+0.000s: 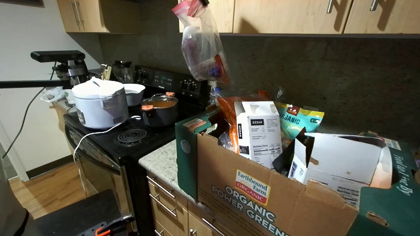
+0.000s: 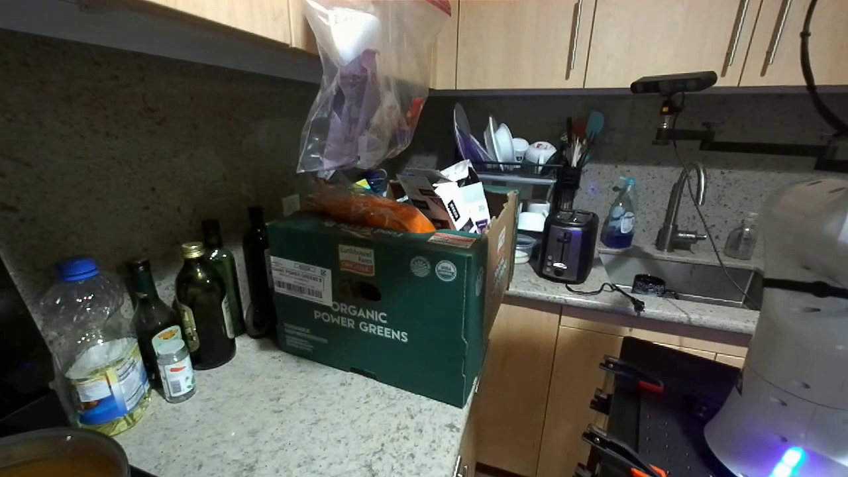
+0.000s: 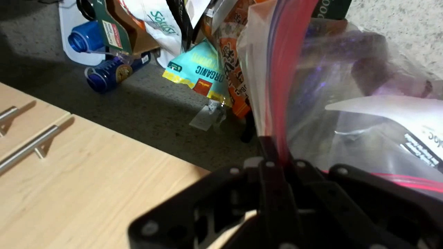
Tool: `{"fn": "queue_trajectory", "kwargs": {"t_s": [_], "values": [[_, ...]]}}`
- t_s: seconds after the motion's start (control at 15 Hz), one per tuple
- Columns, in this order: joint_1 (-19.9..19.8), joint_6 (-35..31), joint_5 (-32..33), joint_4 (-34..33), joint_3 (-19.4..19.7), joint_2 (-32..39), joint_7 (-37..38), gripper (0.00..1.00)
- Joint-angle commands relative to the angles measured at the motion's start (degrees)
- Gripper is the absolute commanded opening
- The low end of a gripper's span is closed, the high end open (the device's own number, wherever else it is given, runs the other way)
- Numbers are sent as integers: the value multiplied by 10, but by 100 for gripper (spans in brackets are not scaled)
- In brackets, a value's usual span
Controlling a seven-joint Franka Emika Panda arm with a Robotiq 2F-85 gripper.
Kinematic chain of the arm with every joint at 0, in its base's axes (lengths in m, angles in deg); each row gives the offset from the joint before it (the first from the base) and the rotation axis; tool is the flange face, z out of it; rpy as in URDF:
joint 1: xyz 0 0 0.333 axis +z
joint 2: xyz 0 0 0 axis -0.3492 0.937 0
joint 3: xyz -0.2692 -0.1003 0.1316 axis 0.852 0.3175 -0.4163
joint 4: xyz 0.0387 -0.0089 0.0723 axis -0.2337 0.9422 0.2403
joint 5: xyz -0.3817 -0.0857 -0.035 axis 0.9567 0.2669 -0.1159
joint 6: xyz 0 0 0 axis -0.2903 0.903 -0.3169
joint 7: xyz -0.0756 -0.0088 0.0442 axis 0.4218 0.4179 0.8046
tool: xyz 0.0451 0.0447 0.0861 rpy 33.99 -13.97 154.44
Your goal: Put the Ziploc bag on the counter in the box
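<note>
The Ziploc bag (image 1: 203, 49) is translucent with a pink-red top edge and has purple, white and red contents. It hangs in the air above the stove-side end of the box (image 1: 226, 183). In an exterior view, the bag (image 2: 361, 99) hangs over the green end of the box (image 2: 371, 298). In the wrist view, my gripper (image 3: 279, 148) is shut on the pink top edge of the bag (image 3: 311, 138), which hides part of the box. In an exterior view, only the gripper tip (image 1: 204, 2) shows at the top edge. The counter (image 2: 318, 424) lies under the box.
The box is filled with a white carton (image 1: 259, 131), a teal packet (image 1: 297, 119) and an orange packet (image 2: 371, 211). Bottles (image 2: 202, 305) stand beside it along the wall. A pot (image 1: 160, 111) and white cooker (image 1: 98, 105) sit on the stove. Upper cabinets (image 1: 282, 16) are close by.
</note>
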Motion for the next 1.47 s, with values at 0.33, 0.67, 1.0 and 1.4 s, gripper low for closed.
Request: {"fn": "queue_trajectory", "kwargs": {"t_s": [0.33, 0.67, 1.0, 1.4], "values": [[-25, -17, -80, 88, 32, -68, 77, 1], [-43, -17, -101, 157, 37, -124, 111, 1], [-56, -17, -112, 216, 40, -169, 127, 1], [-71, -28, -121, 246, 48, -181, 121, 1]]}}
